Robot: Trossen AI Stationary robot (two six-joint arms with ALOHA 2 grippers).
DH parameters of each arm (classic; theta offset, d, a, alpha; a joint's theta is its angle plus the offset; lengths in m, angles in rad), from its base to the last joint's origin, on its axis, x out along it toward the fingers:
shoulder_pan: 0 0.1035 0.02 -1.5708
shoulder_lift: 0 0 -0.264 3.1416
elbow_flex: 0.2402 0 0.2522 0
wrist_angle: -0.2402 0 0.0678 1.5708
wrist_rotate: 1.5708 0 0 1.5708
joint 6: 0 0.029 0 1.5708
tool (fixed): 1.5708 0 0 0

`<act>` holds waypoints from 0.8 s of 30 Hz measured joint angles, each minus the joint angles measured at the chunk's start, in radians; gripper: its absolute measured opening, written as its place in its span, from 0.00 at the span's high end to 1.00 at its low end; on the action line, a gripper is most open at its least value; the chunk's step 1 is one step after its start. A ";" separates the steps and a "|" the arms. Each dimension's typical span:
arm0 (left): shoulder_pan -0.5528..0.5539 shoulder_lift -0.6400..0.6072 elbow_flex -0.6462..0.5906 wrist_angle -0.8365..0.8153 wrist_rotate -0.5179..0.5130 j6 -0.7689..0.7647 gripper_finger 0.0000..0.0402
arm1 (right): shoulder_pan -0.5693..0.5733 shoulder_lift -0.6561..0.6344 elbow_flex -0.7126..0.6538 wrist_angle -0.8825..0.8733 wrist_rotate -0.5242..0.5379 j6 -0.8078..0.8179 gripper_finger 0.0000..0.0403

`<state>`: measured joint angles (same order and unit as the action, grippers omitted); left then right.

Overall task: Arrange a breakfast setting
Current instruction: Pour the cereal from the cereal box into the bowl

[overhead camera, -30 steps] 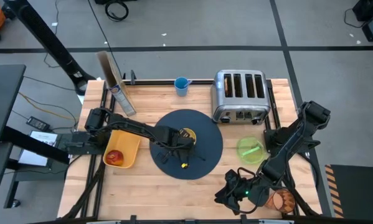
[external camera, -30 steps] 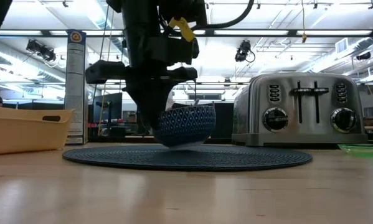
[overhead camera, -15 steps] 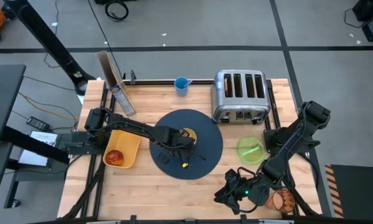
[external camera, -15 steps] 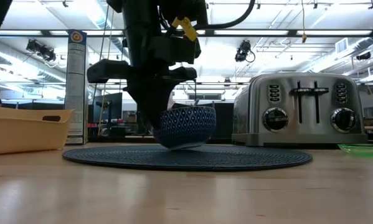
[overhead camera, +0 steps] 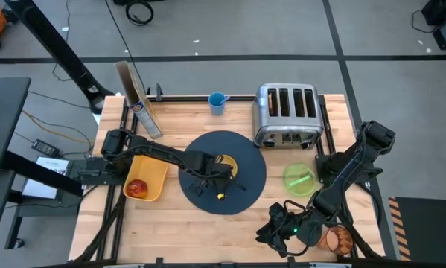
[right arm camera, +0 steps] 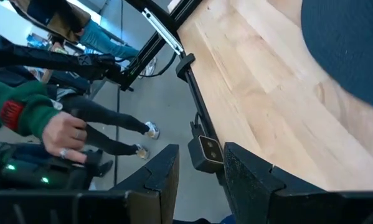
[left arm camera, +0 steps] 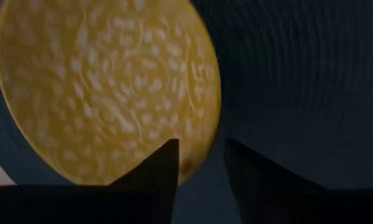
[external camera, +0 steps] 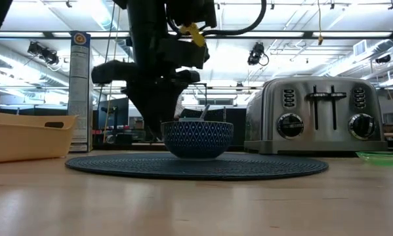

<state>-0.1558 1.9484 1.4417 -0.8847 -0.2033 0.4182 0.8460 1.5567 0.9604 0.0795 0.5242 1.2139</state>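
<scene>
the left claw point(overhead camera: 214, 165) is hovering open right over the cereal bowl point(external camera: 197, 139), which is sitting flat mid-mat point(overhead camera: 245, 190) in the bench's middle, probably so the other breakfast bits can go around it

The scene is lit evenly from overhead; in the low view long ceiling light strips point(external camera: 301, 34) are seen glowing behind the dark left arm, which is rendered almost as a silhouette. Bright reflections are carried on the chrome four-slot toaster point(external camera: 317, 115), and a soft sheen is spread over the pale wooden surface point(external camera: 183, 203), whose near part is out of focus. In the left wrist view the small yellowish cereal bowl point(left arm camera: 105, 87) is shown blurred, against the large dark blue-grey round mat point(left arm camera: 298, 81).
</scene>
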 joint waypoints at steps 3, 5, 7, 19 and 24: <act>-0.005 0.000 0.051 -0.091 0.000 -0.074 0.65 | -0.023 -0.037 0.000 -0.004 -0.009 -0.088 0.67; -0.006 0.000 0.092 -0.150 0.001 -0.123 0.65 | -0.042 -0.076 0.000 -0.021 -0.015 -0.174 0.67; -0.012 -0.004 0.143 -0.221 0.012 -0.182 0.65 | -0.062 -0.124 0.001 -0.056 -0.017 -0.262 0.67; -0.024 -0.133 0.330 -0.420 0.003 -0.692 0.65 | -0.191 -0.430 0.001 -0.211 -0.018 -0.697 0.67; -0.029 -0.259 0.331 -0.486 -0.133 -1.006 0.65 | -0.244 -0.513 0.001 -0.217 -0.018 -0.815 0.67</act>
<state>-0.1852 1.6892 1.7731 -1.3703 -0.3365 -0.5876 0.6017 1.0436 0.9615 -0.1370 0.5065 0.3985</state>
